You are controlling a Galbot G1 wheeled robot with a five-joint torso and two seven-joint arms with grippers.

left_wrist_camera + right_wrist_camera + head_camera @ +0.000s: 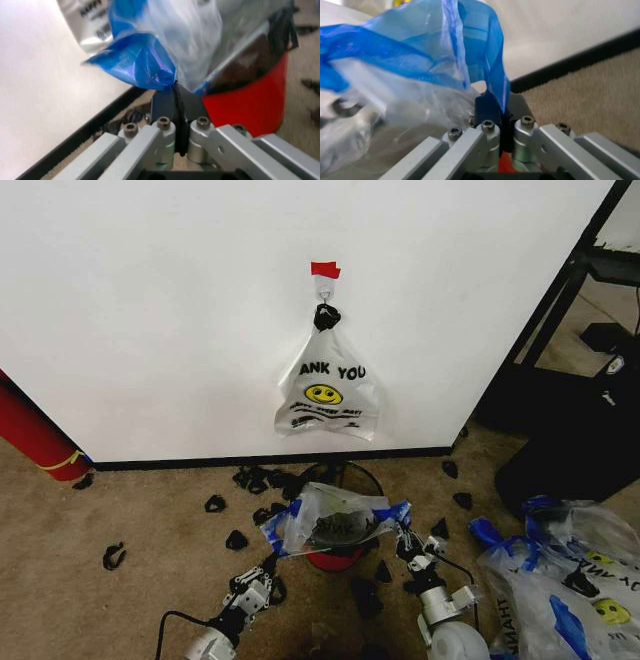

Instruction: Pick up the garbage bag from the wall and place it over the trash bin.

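From the head view, you see the garbage bag [335, 522] stretched over the trash bin [338, 552], left gripper [272, 560] and right gripper [403, 542] each pinching a blue handle on opposite sides, likely to spread the mouth; another same-print bag [327, 388] hangs on the wall [150, 300] hook. Left wrist view: jaws clamped together on the bag handle, red bin base just beside. Right wrist view: jaws closed on the other blue handle.
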